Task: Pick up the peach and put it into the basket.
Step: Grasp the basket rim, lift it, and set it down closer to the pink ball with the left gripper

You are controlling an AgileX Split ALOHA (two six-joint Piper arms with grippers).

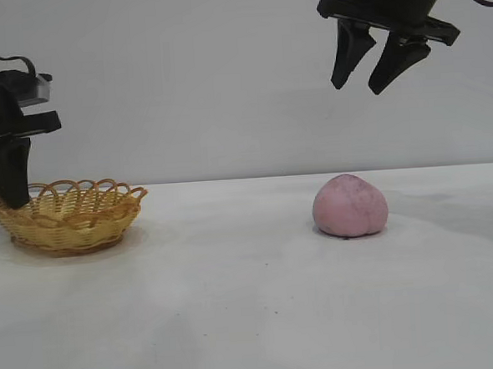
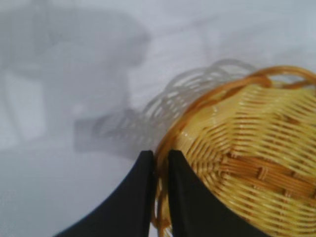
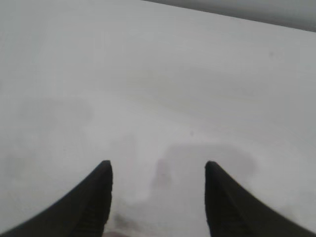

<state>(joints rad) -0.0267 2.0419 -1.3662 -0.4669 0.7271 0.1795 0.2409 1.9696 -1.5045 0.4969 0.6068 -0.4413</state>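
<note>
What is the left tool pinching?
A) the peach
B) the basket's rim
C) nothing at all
B: the left tool is shut on the looped rim of the basket, while the peach sits alone on the table, off to the side.

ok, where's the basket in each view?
Exterior: basket at far left on the table, left claw at its rim.
Left wrist: basket fills the right side, rim pinched in the claw.
Right wrist: not in it.
Shared landmark: the left claw on the looped rim.
</note>
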